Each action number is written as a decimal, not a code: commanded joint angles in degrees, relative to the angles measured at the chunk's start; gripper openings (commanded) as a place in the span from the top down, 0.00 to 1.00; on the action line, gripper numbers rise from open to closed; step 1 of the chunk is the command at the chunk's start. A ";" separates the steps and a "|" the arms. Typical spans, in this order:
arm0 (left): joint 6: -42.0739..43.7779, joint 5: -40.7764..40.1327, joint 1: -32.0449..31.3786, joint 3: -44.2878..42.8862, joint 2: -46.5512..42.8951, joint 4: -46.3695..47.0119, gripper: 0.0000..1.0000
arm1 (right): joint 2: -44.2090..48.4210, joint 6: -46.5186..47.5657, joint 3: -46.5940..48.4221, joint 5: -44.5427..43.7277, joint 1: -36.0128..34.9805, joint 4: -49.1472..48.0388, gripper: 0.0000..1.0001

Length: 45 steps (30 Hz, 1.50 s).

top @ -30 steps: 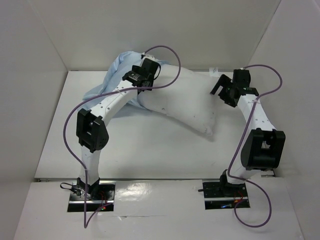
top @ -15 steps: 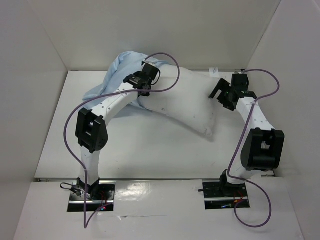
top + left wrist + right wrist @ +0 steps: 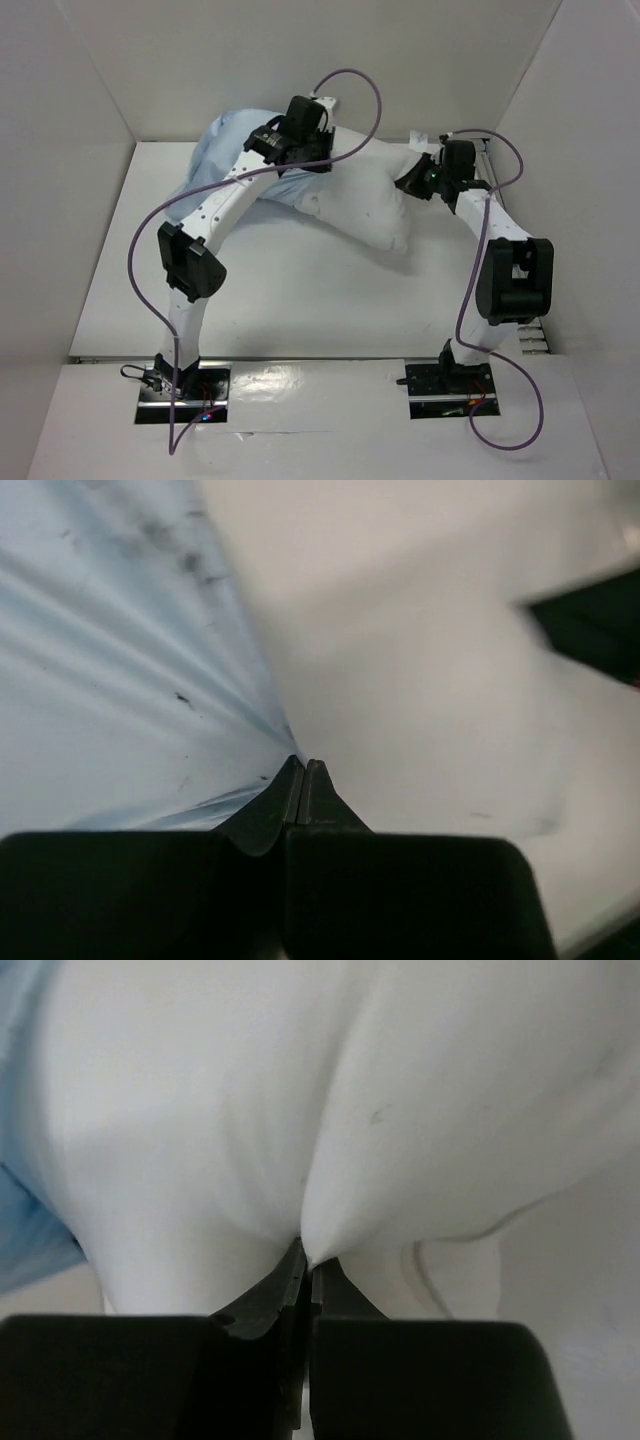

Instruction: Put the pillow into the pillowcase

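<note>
The white pillow [image 3: 360, 200] lies bent across the back of the table. Its left end sits inside the light blue pillowcase [image 3: 225, 150]. My left gripper [image 3: 312, 160] is at the pillowcase's opening. In the left wrist view it [image 3: 303, 767] is shut on the edge of the pillowcase [image 3: 120, 680], whose folds run into the tips, with the pillow [image 3: 430, 680] beside it. My right gripper [image 3: 413, 181] is at the pillow's right end. In the right wrist view it [image 3: 308, 1252] is shut on a pinch of the pillow [image 3: 300, 1090].
White walls enclose the table [image 3: 280, 290] at the back and on both sides, close behind the pillowcase and the right arm. Purple cables loop above both arms. A strip of pillowcase [image 3: 25, 1230] shows at the left of the right wrist view.
Both grippers have closed, the left on the pillowcase edge, the right on the pillow. The left arm rose toward the back; the right reached left to the pillow, which shifted left.
</note>
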<state>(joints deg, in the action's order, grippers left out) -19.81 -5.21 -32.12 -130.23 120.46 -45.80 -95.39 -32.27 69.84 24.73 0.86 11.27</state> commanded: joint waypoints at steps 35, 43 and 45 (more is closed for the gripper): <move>-6.20 -15.52 -3.30 3.22 -10.95 -12.47 0.05 | 35.64 1.77 -17.47 -17.89 -14.14 14.57 0.00; -5.23 -19.81 -3.30 1.66 -2.70 -15.09 0.08 | 32.91 2.56 -19.39 -15.50 -12.38 14.48 0.00; -5.93 -21.59 -3.30 -1.07 0.46 -17.29 0.12 | 32.21 2.56 -19.39 -15.50 -12.38 14.48 0.00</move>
<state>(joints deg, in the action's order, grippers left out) -25.63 -21.37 -35.40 -127.33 118.93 -60.07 -62.46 -30.57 50.22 8.80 -11.94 25.17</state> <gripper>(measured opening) 0.890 0.997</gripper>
